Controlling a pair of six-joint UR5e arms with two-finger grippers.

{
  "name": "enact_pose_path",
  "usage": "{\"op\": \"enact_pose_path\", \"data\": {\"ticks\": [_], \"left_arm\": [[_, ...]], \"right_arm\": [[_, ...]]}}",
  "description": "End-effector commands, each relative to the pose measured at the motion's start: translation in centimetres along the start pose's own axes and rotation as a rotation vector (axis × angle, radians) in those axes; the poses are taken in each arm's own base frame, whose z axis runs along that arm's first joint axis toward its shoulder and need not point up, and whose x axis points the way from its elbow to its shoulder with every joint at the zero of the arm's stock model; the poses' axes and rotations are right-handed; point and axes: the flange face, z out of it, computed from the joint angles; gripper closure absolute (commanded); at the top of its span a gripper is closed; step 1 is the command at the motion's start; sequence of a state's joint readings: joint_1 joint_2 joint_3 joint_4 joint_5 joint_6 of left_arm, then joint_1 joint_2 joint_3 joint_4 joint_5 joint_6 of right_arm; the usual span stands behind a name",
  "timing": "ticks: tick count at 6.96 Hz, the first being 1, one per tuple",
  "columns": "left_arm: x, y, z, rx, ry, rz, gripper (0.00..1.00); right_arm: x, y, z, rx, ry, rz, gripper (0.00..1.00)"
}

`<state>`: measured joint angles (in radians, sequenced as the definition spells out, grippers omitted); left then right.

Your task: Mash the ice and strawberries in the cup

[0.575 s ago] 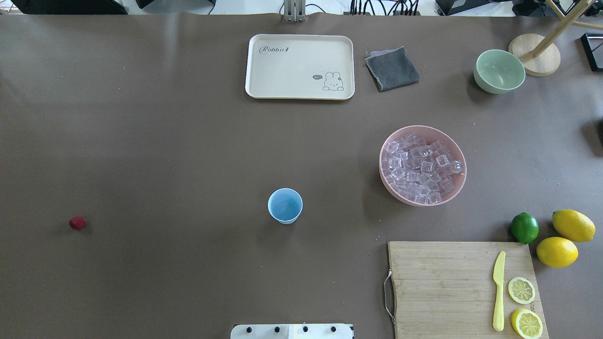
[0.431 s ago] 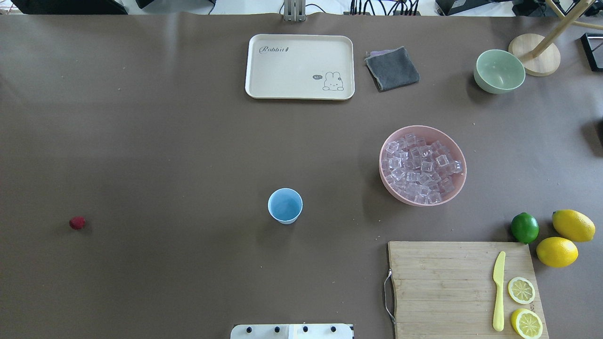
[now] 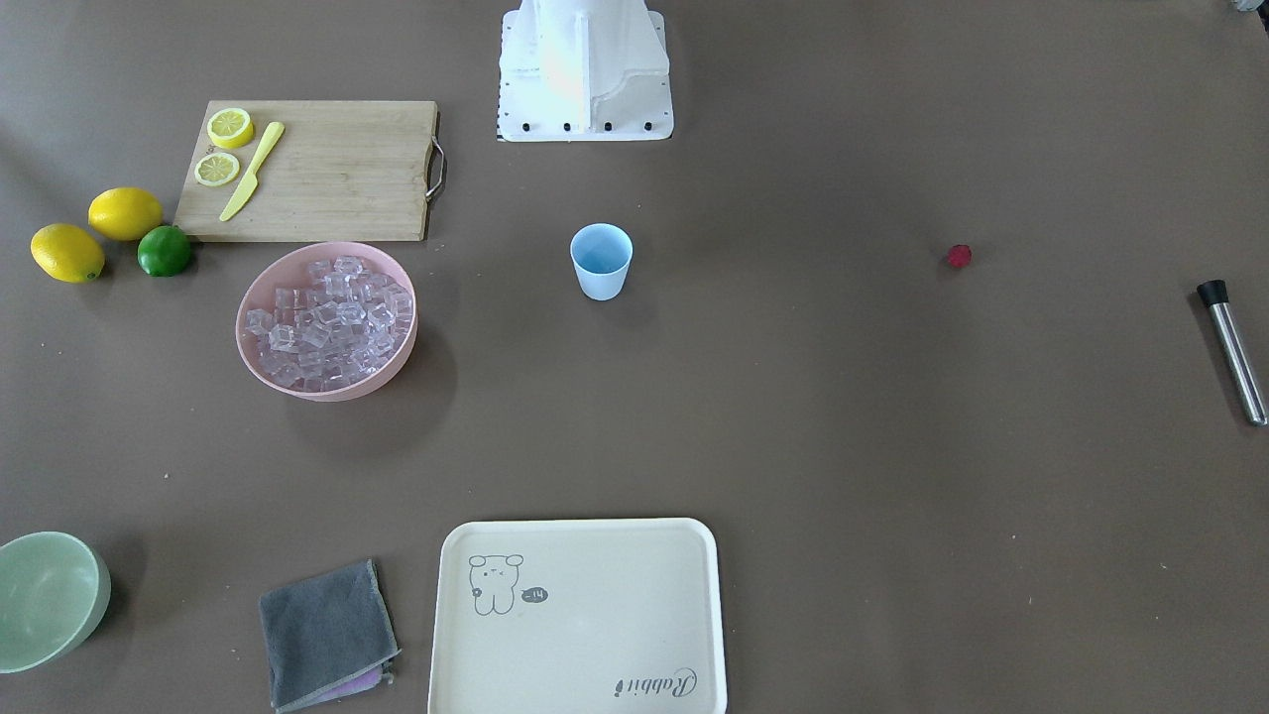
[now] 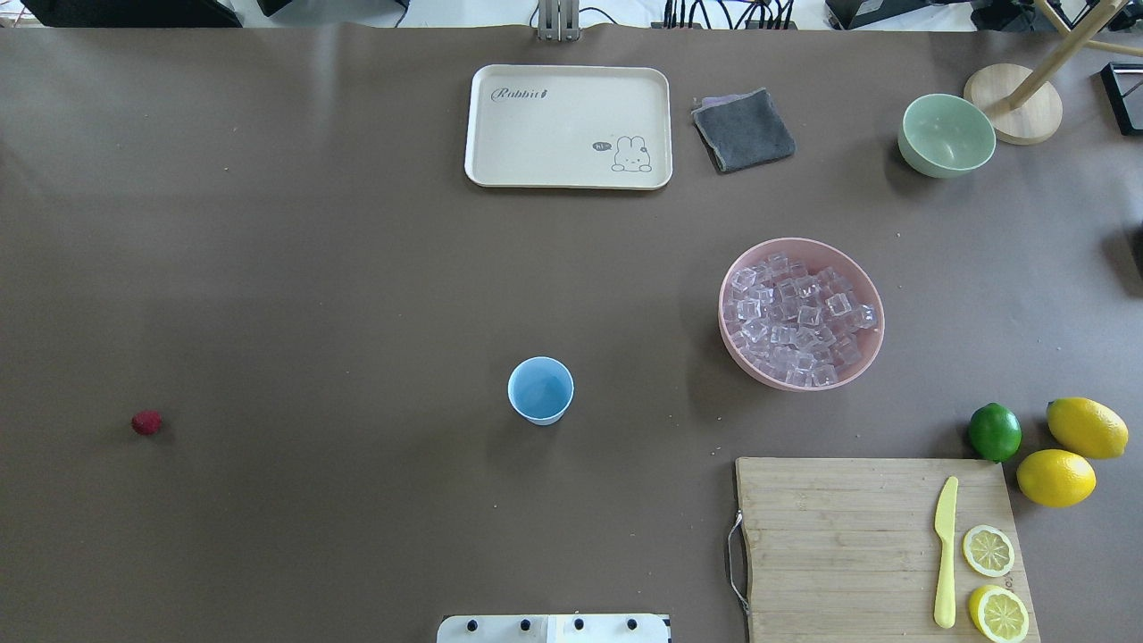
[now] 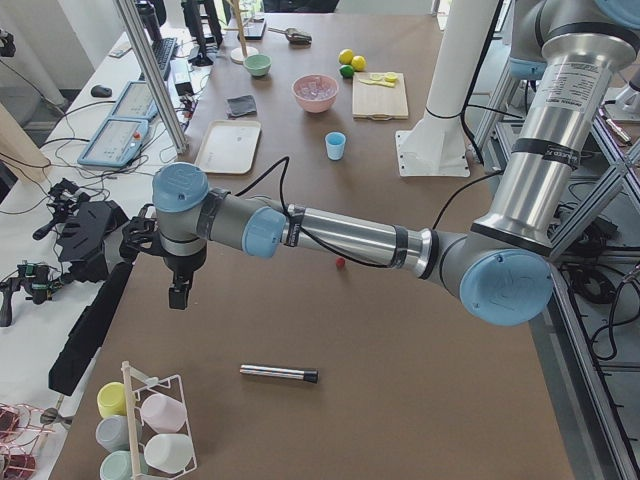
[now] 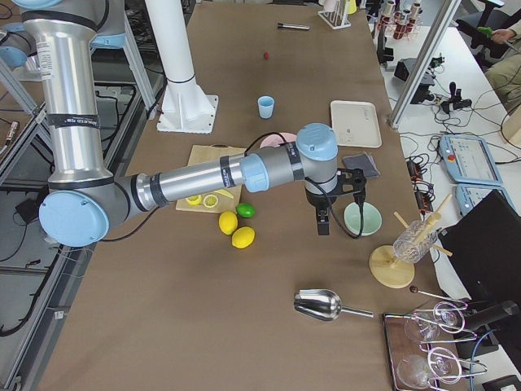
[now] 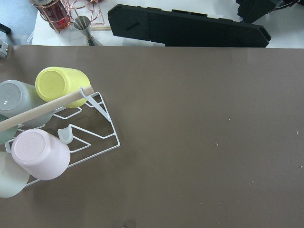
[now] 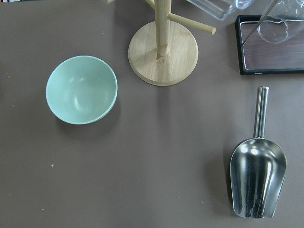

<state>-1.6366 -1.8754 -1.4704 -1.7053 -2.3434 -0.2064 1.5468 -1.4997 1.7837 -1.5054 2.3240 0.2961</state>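
Note:
The light blue cup [image 4: 540,390] stands upright mid-table and looks empty. One dark red strawberry [image 4: 146,422] lies alone far to its left. The ice [image 4: 797,317] fills a pink bowl [image 4: 721,313] to the cup's right. The cup [image 3: 601,261], the strawberry [image 3: 958,257] and the ice [image 3: 327,317] also show from the front. My left gripper [image 5: 180,296] hangs over the table's left end, far from the strawberry. My right gripper [image 6: 323,226] hangs beside a pale green bowl [image 6: 361,217]. I cannot tell whether either is open or shut.
A steel muddler [image 3: 1232,350] lies at the left end near a cup rack [image 7: 47,128]. A metal scoop [image 8: 258,175] and a wooden stand [image 8: 163,45] are at the right end. A cream tray [image 4: 568,126], a grey cloth [image 4: 743,130] and a cutting board [image 4: 839,536] with lemons border the middle.

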Motion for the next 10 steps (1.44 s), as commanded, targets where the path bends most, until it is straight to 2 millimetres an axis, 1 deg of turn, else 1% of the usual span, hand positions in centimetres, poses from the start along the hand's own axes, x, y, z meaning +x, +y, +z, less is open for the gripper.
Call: {"op": "enact_pose_path", "data": {"ticks": [1, 2, 3, 5, 7, 8, 9, 10], "left_arm": [[-1.0, 0.7, -0.3, 0.000, 0.005, -0.020, 0.02], [-1.6, 1.0, 0.4, -0.015, 0.000, -0.033, 0.02], [-2.4, 1.2, 1.2, -0.032, -0.002, -0.050, 0.02], [-2.4, 1.3, 1.0, -0.030, 0.004, -0.042, 0.02], [-2.1, 1.0, 1.5, -0.037, 0.002, -0.048, 0.02], [-1.5, 0.9, 0.6, -0.019, 0.006, -0.034, 0.02], [-1.2, 0.7, 0.7, -0.019, 0.000, -0.027, 0.02], [-1.1, 0.9, 0.7, -0.020, 0.007, -0.027, 0.02]], "right_arm": [[-0.4, 0.1, -0.5, 0.009, -0.002, -0.003, 0.00], [-0.5, 0.1, -0.8, 0.016, -0.003, -0.005, 0.00], [-0.2, 0.3, -0.8, 0.013, -0.005, 0.002, 0.00], [0.1, 0.4, -0.7, 0.011, -0.006, 0.006, 0.00], [-0.5, 0.5, -1.3, 0.020, -0.014, -0.012, 0.00], [-0.6, 0.4, -1.3, 0.021, -0.015, -0.010, 0.00], [-0.3, 0.6, -1.2, 0.019, -0.008, -0.001, 0.00], [0.2, 1.4, -1.3, 0.016, -0.011, 0.004, 0.00]]}}
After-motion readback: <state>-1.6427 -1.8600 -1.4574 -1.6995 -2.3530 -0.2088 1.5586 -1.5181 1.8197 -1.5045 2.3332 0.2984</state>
